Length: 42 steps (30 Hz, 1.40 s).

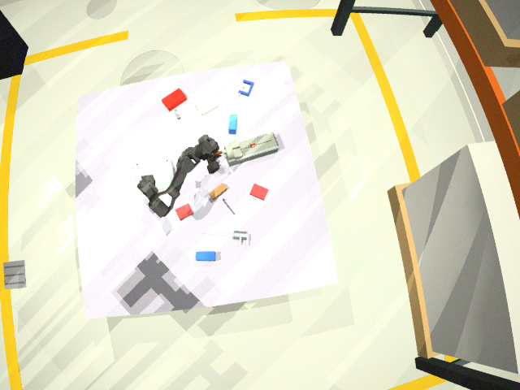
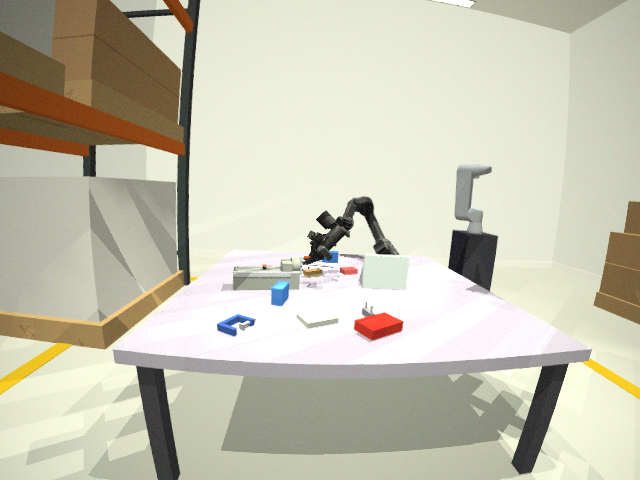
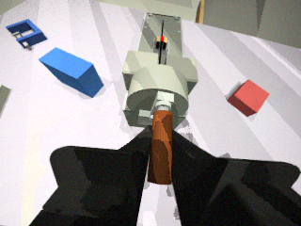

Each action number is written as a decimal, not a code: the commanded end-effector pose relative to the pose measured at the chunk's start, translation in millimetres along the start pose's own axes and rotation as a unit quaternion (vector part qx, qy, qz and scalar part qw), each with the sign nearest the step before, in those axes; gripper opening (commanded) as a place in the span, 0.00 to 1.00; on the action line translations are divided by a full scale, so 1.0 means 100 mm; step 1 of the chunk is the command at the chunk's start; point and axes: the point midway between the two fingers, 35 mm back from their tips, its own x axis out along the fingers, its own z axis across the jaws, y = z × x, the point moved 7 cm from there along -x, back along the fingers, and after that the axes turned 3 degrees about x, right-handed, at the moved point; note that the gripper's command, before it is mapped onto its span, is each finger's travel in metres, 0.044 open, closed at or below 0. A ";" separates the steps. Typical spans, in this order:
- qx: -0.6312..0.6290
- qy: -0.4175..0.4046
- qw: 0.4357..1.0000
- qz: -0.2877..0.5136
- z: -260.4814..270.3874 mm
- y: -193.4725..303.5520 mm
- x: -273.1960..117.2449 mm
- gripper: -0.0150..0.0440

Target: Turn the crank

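Observation:
The grey-green machine point(image 1: 232, 149) point(image 2: 263, 281) point(image 3: 160, 87) stands on the table, its round crank hub facing the arm. Its orange-brown crank handle point(image 1: 218, 153) point(image 3: 162, 155) sticks out toward my gripper. My gripper point(image 1: 215, 154) point(image 2: 308, 262) point(image 3: 158, 130) is shut on this handle, one black finger on each side. The slide's small red pointer point(image 1: 253, 145) point(image 3: 162, 39) shows on top of the machine, beside two small yellowish marks in the wrist view. It is very near their level, but the marks are too small to tell whether it is exactly level.
A light blue block point(image 1: 232, 124) point(image 2: 279, 293) point(image 3: 70, 65) stands beside the machine. A red block point(image 1: 258, 192) point(image 3: 249, 97) lies on its other side. An orange block point(image 1: 218, 191) and a thin dark tool point(image 1: 228, 205) lie near the arm. A blue bracket point(image 1: 249, 91) point(image 3: 39, 36) is farther off.

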 end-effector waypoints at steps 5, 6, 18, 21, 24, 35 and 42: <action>0.006 0.010 1.000 0.001 -0.10 0.01 0.01 0.25; 0.006 0.011 1.000 0.001 -0.10 0.01 0.01 0.25; 0.005 0.011 1.000 0.001 -0.14 0.02 0.03 0.25; 0.005 0.011 1.000 0.001 -0.15 0.03 0.04 0.25; 0.005 0.011 1.000 0.001 -0.16 0.03 0.04 0.25; 0.005 0.011 1.000 0.001 -0.18 0.05 0.06 0.25; 0.005 0.011 1.000 0.001 -0.19 0.06 0.07 0.25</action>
